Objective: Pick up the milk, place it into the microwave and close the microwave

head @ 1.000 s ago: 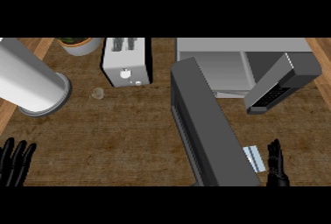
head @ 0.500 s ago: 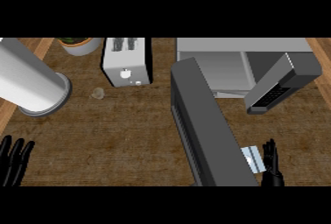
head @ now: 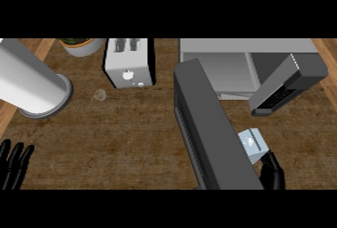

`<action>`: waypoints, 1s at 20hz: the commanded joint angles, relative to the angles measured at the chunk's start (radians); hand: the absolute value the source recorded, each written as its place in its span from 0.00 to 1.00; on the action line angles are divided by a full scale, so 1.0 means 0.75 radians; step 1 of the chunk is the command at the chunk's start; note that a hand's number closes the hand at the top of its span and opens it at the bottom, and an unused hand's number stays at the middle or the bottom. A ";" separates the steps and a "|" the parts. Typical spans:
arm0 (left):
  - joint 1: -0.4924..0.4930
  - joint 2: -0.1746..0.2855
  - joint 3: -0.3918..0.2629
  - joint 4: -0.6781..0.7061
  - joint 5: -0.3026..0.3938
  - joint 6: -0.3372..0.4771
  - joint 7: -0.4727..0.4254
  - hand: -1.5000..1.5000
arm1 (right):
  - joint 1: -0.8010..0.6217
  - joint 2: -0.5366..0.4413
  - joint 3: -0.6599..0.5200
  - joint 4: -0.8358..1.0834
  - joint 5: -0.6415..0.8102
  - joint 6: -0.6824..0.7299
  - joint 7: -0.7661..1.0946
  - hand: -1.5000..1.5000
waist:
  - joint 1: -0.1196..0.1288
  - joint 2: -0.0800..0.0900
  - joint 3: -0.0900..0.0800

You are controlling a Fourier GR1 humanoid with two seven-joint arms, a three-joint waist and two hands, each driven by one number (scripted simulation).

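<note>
One milk carton (head: 252, 142) — right hand (head: 273, 173) just beside, microwave door (head: 211, 133) open

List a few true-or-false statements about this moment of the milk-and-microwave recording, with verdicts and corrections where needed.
1. The microwave has its door swung open. True.
2. The milk is already inside the microwave. False: it sits outside, on the counter, to the right of the open door and just ahead of the right hand.
3. The toaster stands to the left of the microwave. True.
4. The left hand is curled round the milk. False: it rests open at the view's lower left edge, far from the milk.
</note>
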 commanded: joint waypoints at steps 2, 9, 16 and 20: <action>0.052 0.037 0.087 0.075 0.046 -0.079 -0.105 0.00 | 0.110 0.064 0.078 -0.120 -0.058 0.055 -0.116 1.00 | -0.003 -0.003 -0.001; 0.021 -0.013 0.028 -0.031 0.005 -0.019 0.016 0.00 | 0.058 0.065 0.119 -0.079 -0.040 0.219 -0.087 1.00 | 0.001 0.000 0.000; -0.015 0.018 0.032 0.030 0.035 -0.067 -0.021 0.00 | -0.376 -0.353 0.094 0.109 -0.110 0.803 0.261 1.00 | 0.060 0.014 0.004; 0.004 0.003 0.016 0.020 0.005 -0.059 -0.019 0.00 | -0.517 -0.380 0.120 0.247 -0.057 0.930 0.197 1.00 | 0.042 0.011 0.003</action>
